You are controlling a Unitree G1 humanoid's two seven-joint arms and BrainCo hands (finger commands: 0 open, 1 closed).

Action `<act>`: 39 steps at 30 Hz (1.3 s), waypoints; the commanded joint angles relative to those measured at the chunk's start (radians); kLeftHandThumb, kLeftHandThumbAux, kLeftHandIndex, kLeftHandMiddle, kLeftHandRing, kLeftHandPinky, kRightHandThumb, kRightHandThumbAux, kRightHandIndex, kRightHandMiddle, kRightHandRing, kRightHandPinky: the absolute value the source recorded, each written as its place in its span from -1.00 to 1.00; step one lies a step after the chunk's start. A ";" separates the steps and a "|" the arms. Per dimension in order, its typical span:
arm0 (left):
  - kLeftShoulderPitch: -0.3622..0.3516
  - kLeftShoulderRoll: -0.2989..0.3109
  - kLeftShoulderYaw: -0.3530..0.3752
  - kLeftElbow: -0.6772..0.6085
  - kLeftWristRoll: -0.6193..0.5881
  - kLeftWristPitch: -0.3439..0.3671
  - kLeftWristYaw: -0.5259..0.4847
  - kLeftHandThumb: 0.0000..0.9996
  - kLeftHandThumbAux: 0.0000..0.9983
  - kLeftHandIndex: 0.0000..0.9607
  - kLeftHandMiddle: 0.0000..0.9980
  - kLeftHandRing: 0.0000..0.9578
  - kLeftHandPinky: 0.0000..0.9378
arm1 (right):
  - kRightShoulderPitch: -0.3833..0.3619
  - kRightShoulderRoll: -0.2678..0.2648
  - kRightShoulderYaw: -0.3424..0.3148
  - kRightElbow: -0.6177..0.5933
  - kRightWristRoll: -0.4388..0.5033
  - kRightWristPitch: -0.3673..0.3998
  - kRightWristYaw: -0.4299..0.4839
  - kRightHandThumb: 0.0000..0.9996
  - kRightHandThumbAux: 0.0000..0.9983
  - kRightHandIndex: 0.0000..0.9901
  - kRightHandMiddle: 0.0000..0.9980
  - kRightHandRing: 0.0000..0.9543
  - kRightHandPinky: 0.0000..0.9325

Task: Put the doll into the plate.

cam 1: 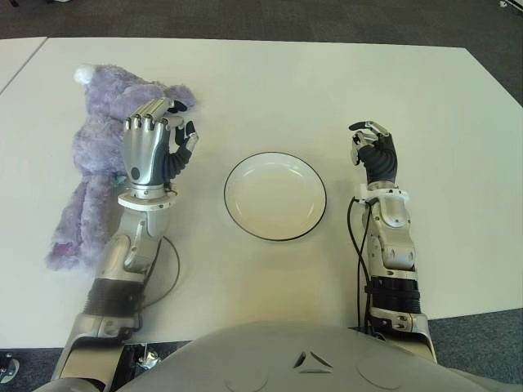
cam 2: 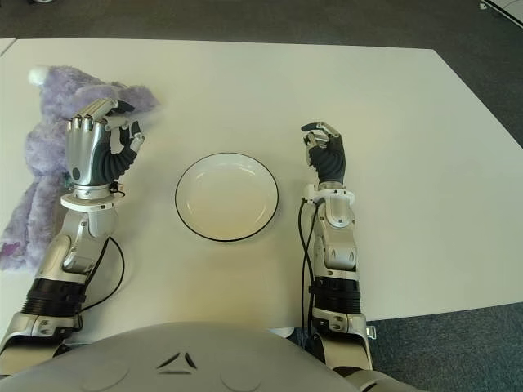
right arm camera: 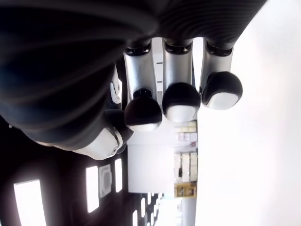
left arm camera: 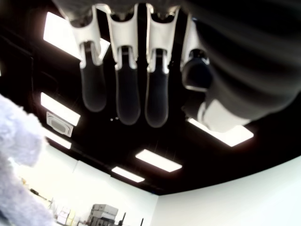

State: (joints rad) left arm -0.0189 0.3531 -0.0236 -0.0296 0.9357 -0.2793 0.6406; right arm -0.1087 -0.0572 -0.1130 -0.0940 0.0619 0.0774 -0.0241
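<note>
Left hand is raised over the white table, palm side turned away from the head camera, its fingers half curled with clear air between them and nothing caught in the grip. It shows directly in front of the doll, a fuzzy lilac plush lying stretched out near the table's left edge, head end toward twelve o'clock and legs trailing toward seven; from the eye views I cannot tell whether the hand actually touches the fur, though a tuft of the plush shows at the edge of the left wrist view, apart from the fingertips. From the plate, the doll lies out at about nine o'clock, well apart from it. That plate is a shallow white dish with a thin dark rim, sitting flat in the middle of the table between the two arms, with nothing in it. Right hand shows at roughly three o'clock of the plate, near it but not touching, its fingers curled inward toward the palm around nothing, the forearm running back toward the robot's body with a black cable alongside it.
</note>
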 commanded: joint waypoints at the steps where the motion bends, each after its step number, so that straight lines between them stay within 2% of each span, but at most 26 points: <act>1: 0.022 0.077 0.005 -0.007 0.066 0.076 -0.070 -0.27 0.02 -0.63 -0.75 -0.87 -0.96 | 0.022 0.005 0.004 0.022 0.000 0.023 0.001 0.44 0.43 -0.11 0.77 0.84 0.90; 6: 0.014 0.099 0.006 0.027 0.092 0.154 -0.065 -0.46 -0.11 -0.81 -0.95 -0.98 -0.99 | 0.023 0.002 0.005 0.026 0.000 0.018 0.002 0.44 0.43 -0.11 0.77 0.84 0.90; 10: 0.014 0.105 0.000 0.029 0.062 0.193 -0.101 -0.66 -0.26 -0.95 -0.99 -1.00 -1.00 | 0.025 0.002 0.007 0.023 -0.006 0.022 -0.006 0.44 0.43 -0.11 0.77 0.84 0.90; 13: 0.016 0.102 0.000 0.020 0.035 0.221 -0.143 -0.76 -0.37 -0.98 -1.00 -1.00 -1.00 | 0.024 0.002 0.009 0.023 -0.009 0.023 -0.009 0.44 0.43 -0.11 0.78 0.84 0.91; 16: 0.019 0.076 0.004 -0.029 0.015 0.292 -0.224 -0.80 -0.50 -1.00 -1.00 -1.00 -1.00 | 0.024 0.002 0.011 0.022 -0.010 0.025 -0.010 0.44 0.43 -0.11 0.78 0.85 0.91; 23: 0.018 0.033 0.006 -0.078 0.003 0.416 -0.296 -0.79 -0.59 -1.00 -1.00 -1.00 -1.00 | 0.024 -0.001 0.011 0.025 -0.009 0.025 -0.009 0.44 0.43 -0.11 0.79 0.86 0.91; 28: -0.006 -0.001 0.017 -0.064 -0.004 0.489 -0.285 -0.80 -0.62 -1.00 -1.00 -1.00 -1.00 | 0.025 -0.002 0.012 0.022 -0.009 0.032 -0.009 0.44 0.43 -0.11 0.79 0.85 0.90; 39: -0.058 -0.047 0.042 -0.018 0.006 0.594 -0.158 -0.76 -0.69 -1.00 -1.00 -1.00 -1.00 | 0.030 0.001 0.013 0.005 -0.004 0.053 -0.008 0.44 0.43 -0.11 0.77 0.84 0.91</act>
State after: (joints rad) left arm -0.0667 0.3230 0.0141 -0.0707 0.9357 0.2830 0.4551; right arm -0.1021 -0.0638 -0.1003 -0.0936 0.0563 0.1046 -0.0299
